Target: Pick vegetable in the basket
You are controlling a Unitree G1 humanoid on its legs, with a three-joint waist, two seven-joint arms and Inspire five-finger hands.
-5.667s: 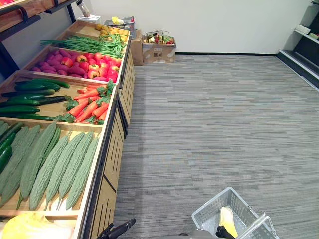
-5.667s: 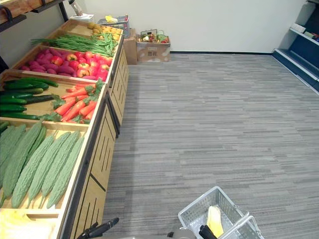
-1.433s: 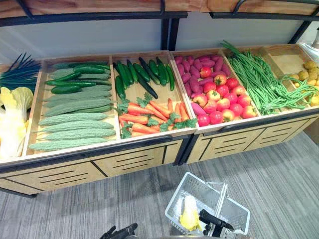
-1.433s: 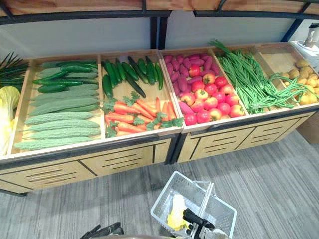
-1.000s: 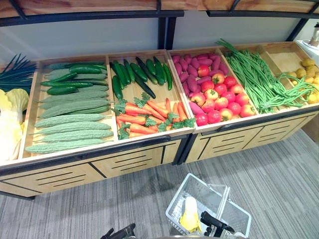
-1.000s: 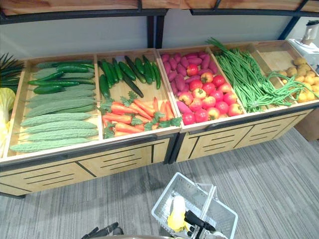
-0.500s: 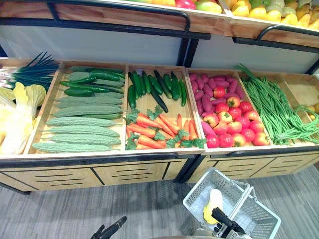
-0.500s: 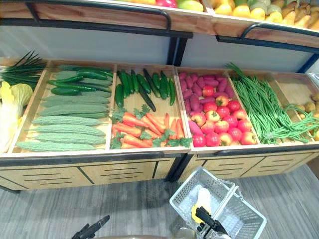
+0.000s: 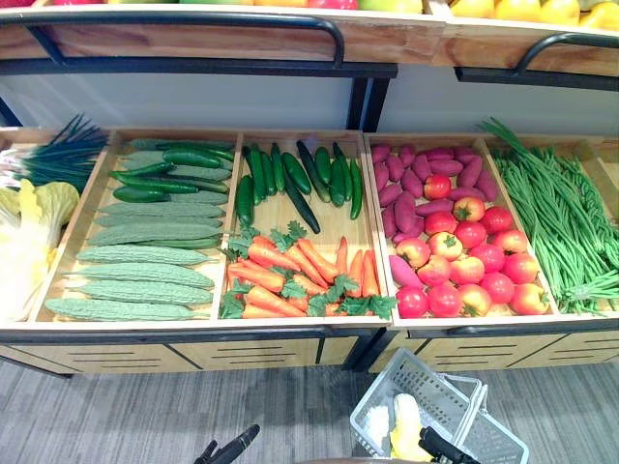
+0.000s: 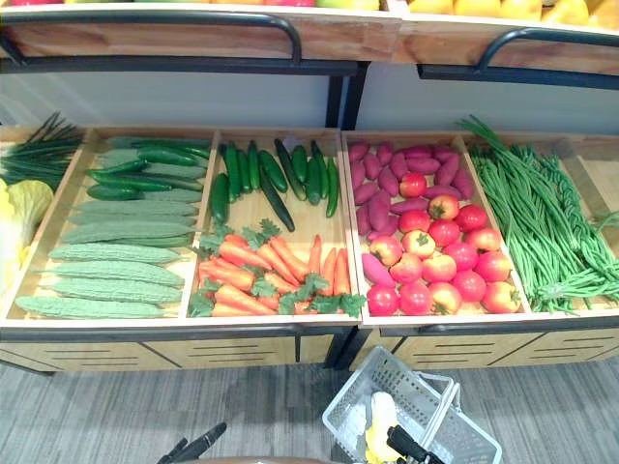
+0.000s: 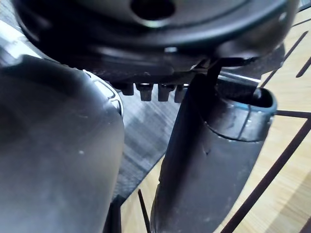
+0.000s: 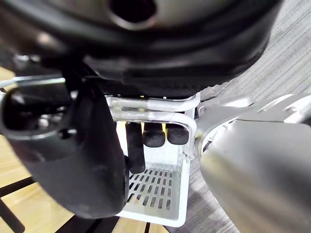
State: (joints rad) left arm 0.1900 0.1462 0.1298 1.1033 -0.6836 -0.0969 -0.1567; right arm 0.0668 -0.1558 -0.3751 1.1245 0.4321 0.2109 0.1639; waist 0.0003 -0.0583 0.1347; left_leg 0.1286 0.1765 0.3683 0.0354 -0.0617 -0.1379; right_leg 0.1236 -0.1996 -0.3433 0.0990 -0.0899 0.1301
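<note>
The robot faces a long wooden stand [image 9: 116, 356] of produce, both hands low in front of it. Its right hand [image 10: 406, 447] hangs well above the floor [image 9: 97, 425] with the basket [image 9: 440, 394] under it; from the wrist you can see the dark fingers [image 12: 154, 137] hooked round the two metal handles [image 12: 150, 116], thumb alongside, so the grip is closed on them. The basket is pale slatted plastic, just in front of the stand, below the divide between the carrot bin and the tomato bin. One vegetable [image 9: 406, 430], pale yellow and whitish, lies inside it against the near wall; I can't tell what kind it is. The left hand [image 9: 230, 449] shows off to the left, well apart from the basket, over the grey carpet, its fingers straight and loose, holding nothing. In the bins, from the left: a leafy cabbage [image 9: 24, 242] with a bunch of thin green stalks [image 9: 53, 159] behind it, then knobbly gourds [image 9: 135, 256], then carrots [image 9: 290, 285] at the front with cucumbers [image 9: 300, 174] behind them, then tomatoes [image 9: 464, 271] at the front with purple tubers [image 9: 411, 184] behind, and long beans [image 9: 556, 213] at the right. A shelf [image 9: 193, 34] with a black rail runs above the bins, fruit along its top edge.
</note>
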